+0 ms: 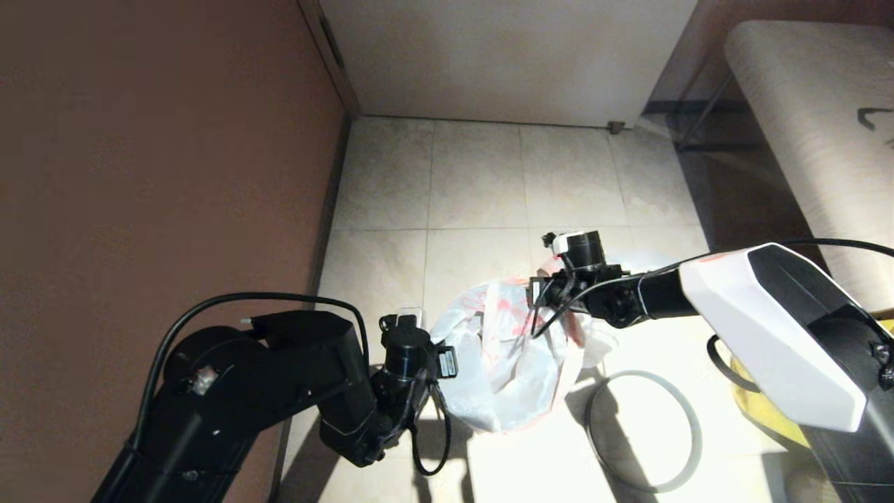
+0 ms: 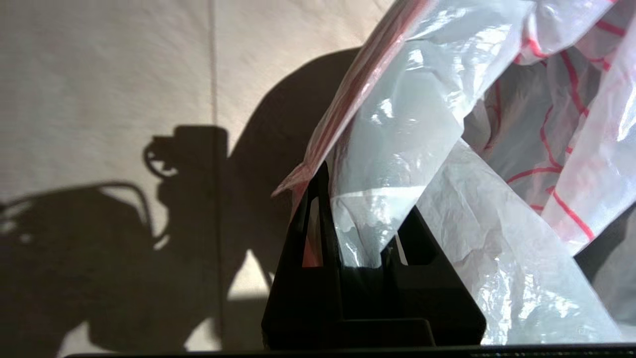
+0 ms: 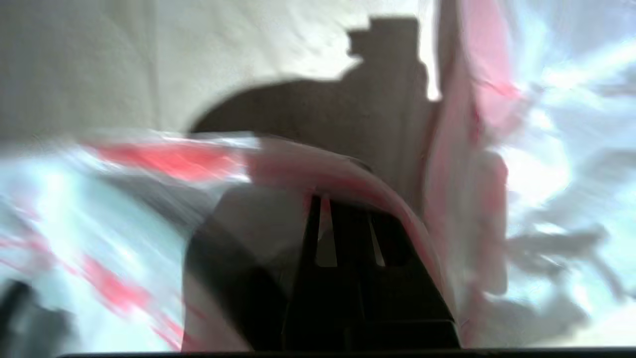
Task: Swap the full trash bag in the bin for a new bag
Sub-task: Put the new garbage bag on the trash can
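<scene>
The new bag (image 1: 503,370), thin translucent white plastic with red print and no bottles inside, hangs spread above the tiled floor between my two arms. My left gripper (image 1: 447,353) is shut on its near-left edge. In the left wrist view the film (image 2: 397,124) is pinched in the left gripper (image 2: 365,199). My right gripper (image 1: 541,307) is shut on the far-right edge, and a pink band of the new bag (image 3: 348,171) crosses the tips of the right gripper (image 3: 345,206). The bin's grey hoop (image 1: 639,374) lies flat on the floor to the right. The black bin body and the full trash bag are hidden.
A big yellow bag (image 1: 758,412) sits at the right, under my right arm. A brown wall (image 1: 140,140) runs along the left. A pale padded bench (image 1: 803,105) stands at the far right, and a white door (image 1: 503,56) closes the far end.
</scene>
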You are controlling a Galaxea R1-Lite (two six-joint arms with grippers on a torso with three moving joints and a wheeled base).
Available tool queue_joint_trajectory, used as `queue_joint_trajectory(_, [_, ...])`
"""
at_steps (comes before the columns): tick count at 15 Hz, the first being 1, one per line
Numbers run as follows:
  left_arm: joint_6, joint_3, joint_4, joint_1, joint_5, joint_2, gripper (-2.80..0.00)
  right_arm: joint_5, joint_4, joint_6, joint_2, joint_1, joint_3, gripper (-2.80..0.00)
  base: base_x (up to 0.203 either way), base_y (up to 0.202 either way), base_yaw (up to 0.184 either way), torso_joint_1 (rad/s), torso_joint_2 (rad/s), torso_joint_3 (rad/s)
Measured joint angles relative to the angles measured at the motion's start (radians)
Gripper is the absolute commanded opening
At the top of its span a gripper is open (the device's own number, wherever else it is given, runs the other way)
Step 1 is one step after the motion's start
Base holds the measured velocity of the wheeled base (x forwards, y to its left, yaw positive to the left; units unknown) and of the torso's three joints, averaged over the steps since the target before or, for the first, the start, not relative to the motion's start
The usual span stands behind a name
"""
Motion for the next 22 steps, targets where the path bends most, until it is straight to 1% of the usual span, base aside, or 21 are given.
queue_joint_trajectory(2, [0.001,-0.026,-0.001,0.018,0.033,0.006,-2.8,0.0,0.034,-0.003,-0.014,-0.005,0.001,-2.8,0.0,0.0,0.0,0.0,0.0,0.0])
queue_joint_trajectory(3, [0.0,-0.041,-0.001,0.029,0.062,0.007,-2.8,0.001,0.035,0.002,-0.025,-0.01,0.004,-2.8,0.0,0.0,0.0,0.0,0.0,0.0])
queue_joint_trajectory(6, [0.008,-0.062,-0.001,0.034,0.111,0.005,-2.8,0.001,0.03,0.035,-0.072,-0.02,0.024,-2.8,0.0,0.0,0.0,0.0,0.0,0.0])
queue_joint_trajectory(10, [0.025,-0.046,-0.032,0.022,0.13,-0.019,-2.8,0.005,0.005,0.103,-0.17,-0.019,0.069,-2.8,0.0,0.0,0.0,0.0,0.0,0.0])
queue_joint_trajectory(13, [0.049,-0.011,-0.065,-0.016,0.143,-0.057,-2.8,0.007,-0.049,0.108,-0.253,-0.023,0.171,-2.8,0.0,0.0,0.0,0.0,0.0,0.0])
queue_joint_trajectory(16, [0.062,-0.004,-0.085,-0.019,0.145,-0.064,-2.8,0.007,-0.088,0.11,-0.302,-0.022,0.246,-2.8,0.0,0.0,0.0,0.0,0.0,0.0])
queue_joint_trajectory(18, [0.062,-0.004,-0.087,-0.003,0.144,-0.059,-2.8,0.003,-0.089,0.132,-0.319,-0.013,0.279,-2.8,0.0,0.0,0.0,0.0,0.0,0.0])
queue_joint_trajectory(20, [0.056,-0.02,-0.087,0.03,0.14,-0.047,-2.8,0.0,-0.088,0.14,-0.326,0.015,0.306,-2.8,0.0,0.0,0.0,0.0,0.0,0.0])
queue_joint_trajectory(21, [0.046,-0.032,-0.092,0.048,0.138,-0.04,-2.8,-0.002,-0.088,0.141,-0.326,0.025,0.312,-2.8,0.0,0.0,0.0,0.0,0.0,0.0])
queue_joint_trajectory(22, [0.023,-0.053,-0.103,0.069,0.136,-0.03,-2.8,-0.008,-0.086,0.141,-0.322,0.04,0.316,-2.8,0.0,0.0,0.0,0.0,0.0,0.0])
